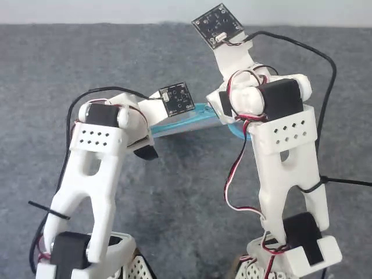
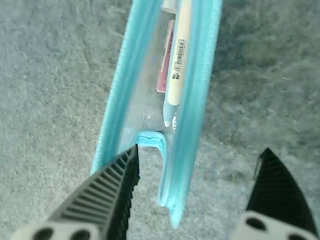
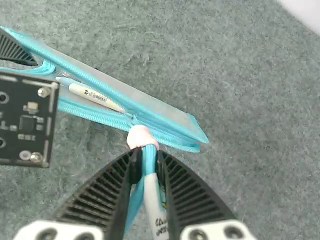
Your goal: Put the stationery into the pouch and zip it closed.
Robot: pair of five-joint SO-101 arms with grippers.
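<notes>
A light-blue pouch (image 1: pixel 187 119) with a clear side is held up off the grey carpet between the two arms. Its zip stands open in the left wrist view, with a white pen (image 2: pixel 177 60) and a pink item (image 2: pixel 165 65) inside. My left gripper (image 2: pixel 197 172) is open, its fingers straddling the pouch's end (image 2: pixel 150 140). My right gripper (image 3: pixel 148 154) is shut on a white pen (image 3: pixel 152 200) whose pink tip (image 3: pixel 140 136) touches the zip edge of the pouch (image 3: pixel 150 112). A blue strip (image 3: pixel 132 200) runs beside that pen between the fingers.
Grey carpet (image 1: pixel 186 192) shows around the pouch on every side. The left arm's camera board (image 3: pixel 22 120) hangs close over the pouch in the right wrist view. Both arm bases (image 1: pixel 87 256) stand at the near edge, with loose cables around them.
</notes>
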